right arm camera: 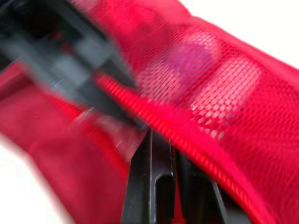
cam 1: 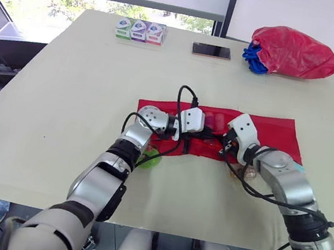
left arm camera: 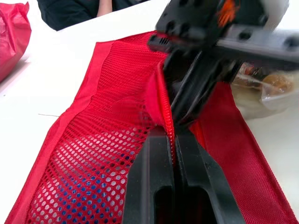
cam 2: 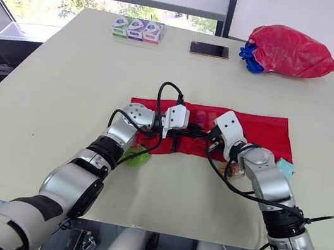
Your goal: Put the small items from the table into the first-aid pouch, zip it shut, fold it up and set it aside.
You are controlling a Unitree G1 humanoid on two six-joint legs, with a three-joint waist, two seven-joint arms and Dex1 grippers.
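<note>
Left wrist view: left gripper (left arm camera: 174,134) clamped fully shut on the raised mesh seam of the first-aid pouch (cam 1: 268,132). Just beside it, right gripper (right arm camera: 171,145) is pinched closed on the same seam. Pouch lies unfolded mid-table (cam 1: 65,82), closer to the near edge. Green item (cam 1: 150,159) sits at its near left corner.

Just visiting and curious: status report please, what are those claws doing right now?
Left claw shut on pouch edge. Right claw shut on it too. Green item and clear packet outside pouch, by the arms.
</note>
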